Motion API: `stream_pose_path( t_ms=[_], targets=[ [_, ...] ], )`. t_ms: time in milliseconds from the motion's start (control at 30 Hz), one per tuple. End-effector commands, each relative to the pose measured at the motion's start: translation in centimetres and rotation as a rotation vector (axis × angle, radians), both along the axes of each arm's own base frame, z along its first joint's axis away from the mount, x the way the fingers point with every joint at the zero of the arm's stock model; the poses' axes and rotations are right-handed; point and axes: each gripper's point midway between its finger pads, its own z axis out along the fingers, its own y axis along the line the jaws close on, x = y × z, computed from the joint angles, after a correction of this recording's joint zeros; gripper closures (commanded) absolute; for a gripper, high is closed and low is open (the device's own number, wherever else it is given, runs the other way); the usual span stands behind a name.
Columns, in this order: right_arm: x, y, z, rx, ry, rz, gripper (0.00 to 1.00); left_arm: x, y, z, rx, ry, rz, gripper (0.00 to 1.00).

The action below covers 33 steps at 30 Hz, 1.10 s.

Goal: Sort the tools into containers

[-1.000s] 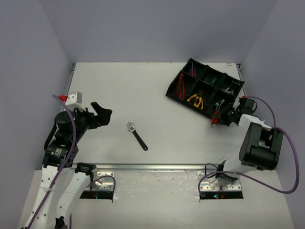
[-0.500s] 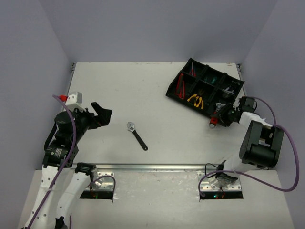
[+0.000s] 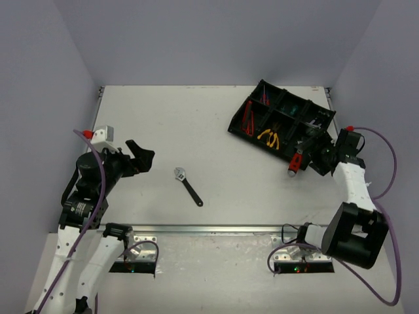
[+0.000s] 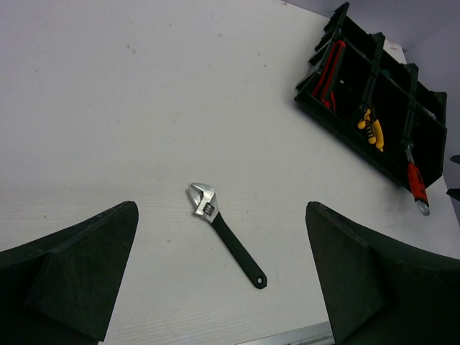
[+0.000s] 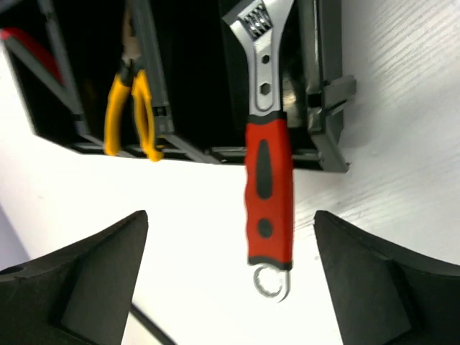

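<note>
A black-handled adjustable wrench (image 3: pixel 188 186) lies on the white table, also in the left wrist view (image 4: pixel 226 234). My left gripper (image 3: pixel 140 156) is open and empty, to its left. The black organiser tray (image 3: pixel 239 124) stands at the back right, tilted, with yellow-handled pliers (image 3: pixel 269 137) and red tools (image 3: pixel 248 120) in its compartments. A red-handled adjustable wrench (image 3: pixel 296 161) rests with its silver head over the tray's front wall and its handle hanging out onto the table (image 5: pixel 269 194). My right gripper (image 3: pixel 315 152) is open just beside that handle, not touching it.
A metal rail (image 3: pixel 209 229) runs along the table's near edge. Grey walls close the back and both sides. The pliers (image 5: pixel 129 111) and tray dividers (image 5: pixel 147 65) show in the right wrist view.
</note>
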Motion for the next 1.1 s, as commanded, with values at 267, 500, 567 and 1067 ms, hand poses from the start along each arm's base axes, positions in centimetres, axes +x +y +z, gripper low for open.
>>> stream_pose_path(
  t_ms=[267, 500, 567, 1067],
  targets=[
    [-0.3, 3.6, 11.2, -0.085, -0.254, 0.214, 0.01, 3.4, -0.9, -4.1, -0.047, 0.211, 0.057, 0.00],
    [-0.4, 7.7, 8.6, -0.143, -0.167, 0.385, 0.01, 5.0, -5.4, -9.1, -0.026, 0.340, 0.186, 0.00],
    [-0.6, 7.8, 7.9, -0.145, -0.150, 0.393, 0.01, 5.7, -5.6, -11.0, -0.033, 0.400, 0.311, 0.00],
    [-1.1, 8.0, 6.4, -0.165, -0.154, 0.435, 0.01, 5.9, -10.9, -21.1, 0.054, 0.729, 0.429, 0.06]
  ],
)
